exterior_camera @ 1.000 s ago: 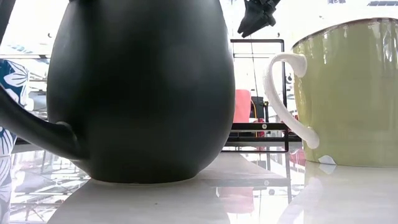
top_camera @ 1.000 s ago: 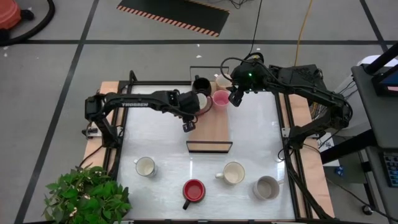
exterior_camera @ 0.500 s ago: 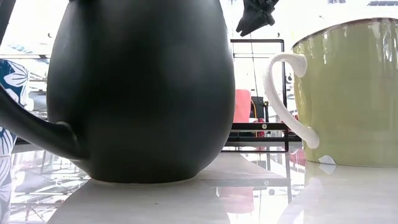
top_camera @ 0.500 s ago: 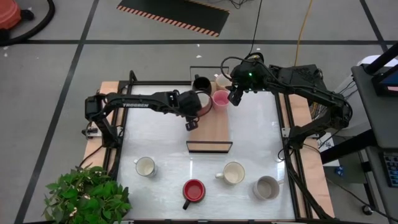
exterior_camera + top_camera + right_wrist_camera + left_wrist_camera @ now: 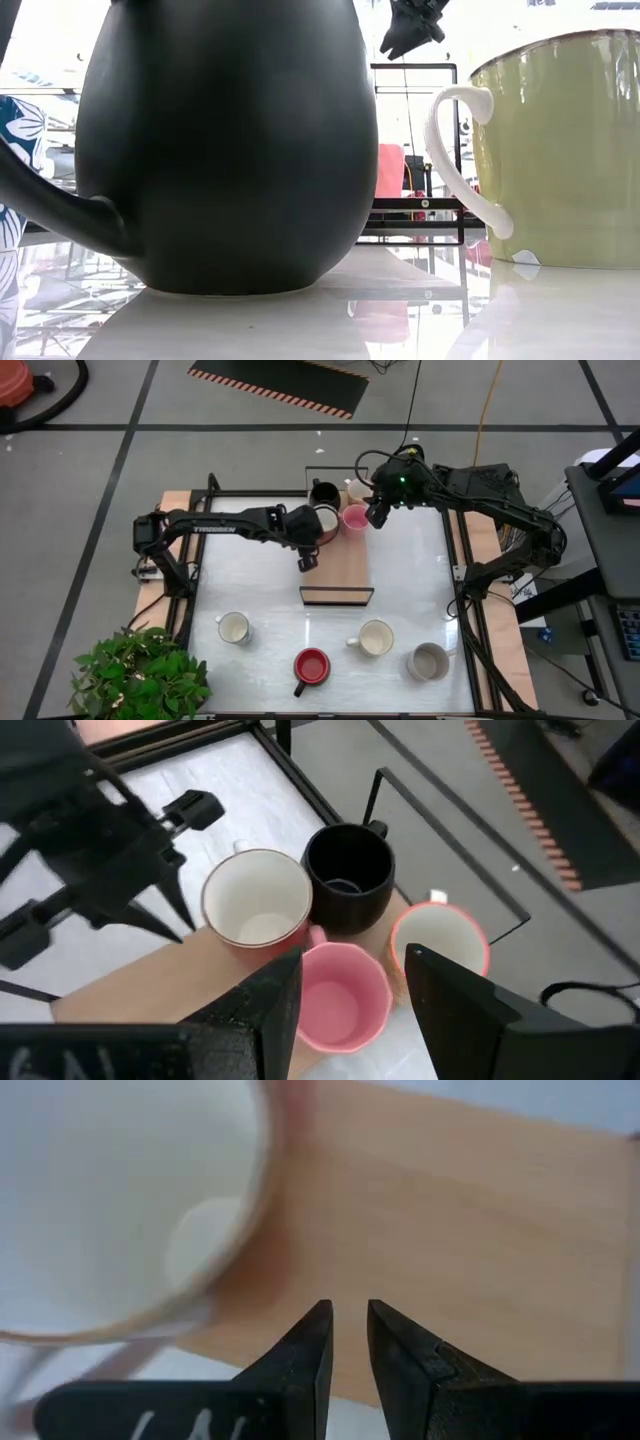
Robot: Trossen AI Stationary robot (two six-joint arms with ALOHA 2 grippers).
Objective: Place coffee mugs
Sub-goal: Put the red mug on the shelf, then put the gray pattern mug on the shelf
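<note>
— Where are the mugs?

— Four sit bunched at the far end of the tray [image 5: 345, 565]: a black mug [image 5: 323, 494], a pink mug [image 5: 354, 517], a white-lined mug [image 5: 322, 521] beside it and a cream mug [image 5: 356, 489] behind. Four more stand on the table [image 5: 410, 580] near its front edge: a white mug [image 5: 233, 627], a red mug [image 5: 311, 665], another white mug [image 5: 376, 637] and a grey mug [image 5: 429, 660].

— And the left gripper?

— The left gripper [image 5: 348, 1348] hangs over the tray just beside the white-lined mug [image 5: 120, 1200], fingers nearly together with a thin gap, holding nothing.

— The right one?

— The right gripper [image 5: 345, 985] hovers above the pink mug [image 5: 338, 995], fingers partly open and empty. From its wrist, the black mug [image 5: 348, 875] and cream mug [image 5: 438, 942] seem to touch their neighbours, though I can't be sure.
</note>
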